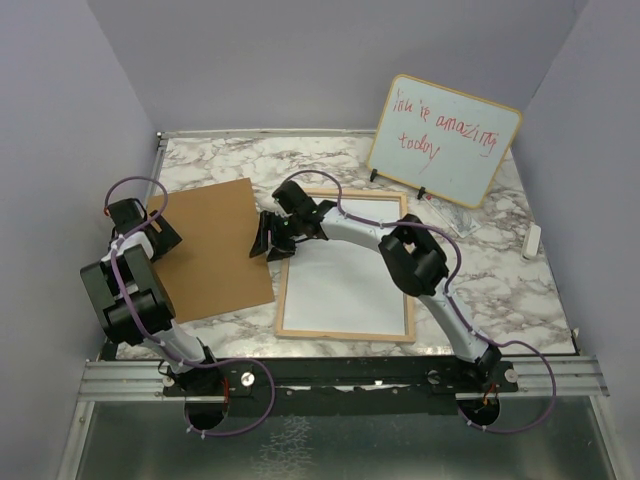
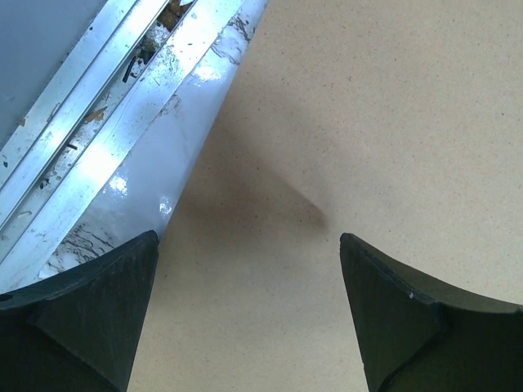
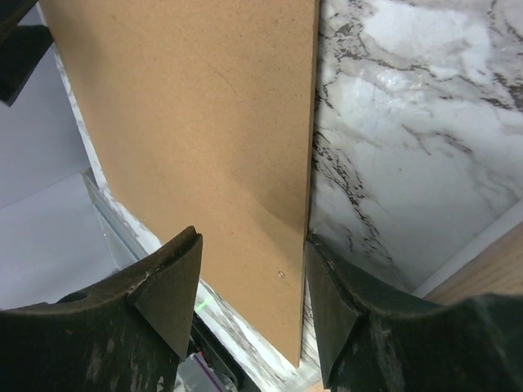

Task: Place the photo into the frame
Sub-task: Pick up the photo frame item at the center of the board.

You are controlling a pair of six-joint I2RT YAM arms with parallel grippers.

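The light-wood frame [image 1: 283, 285] lies flat mid-table, filled by a plain white surface. The photo's dark print shows in no view. The brown backing board [image 1: 210, 250] lies left of the frame. My right gripper [image 1: 266, 240] is open and empty, low over the board's right edge; in the right wrist view its jaws [image 3: 253, 237] straddle that edge of the board [image 3: 204, 106], with a corner of the frame [image 3: 490, 273] behind. My left gripper [image 1: 152, 235] is open and empty over the board's left edge; the left wrist view shows the gripper [image 2: 249, 241] above the board [image 2: 368, 122].
A wood-rimmed whiteboard [image 1: 445, 140] with red writing stands at the back right. A small white object [image 1: 532, 240] lies by the right wall. The marble table [image 1: 500, 285] has an aluminium rail [image 2: 82, 122] along its left side. Grey walls enclose three sides.
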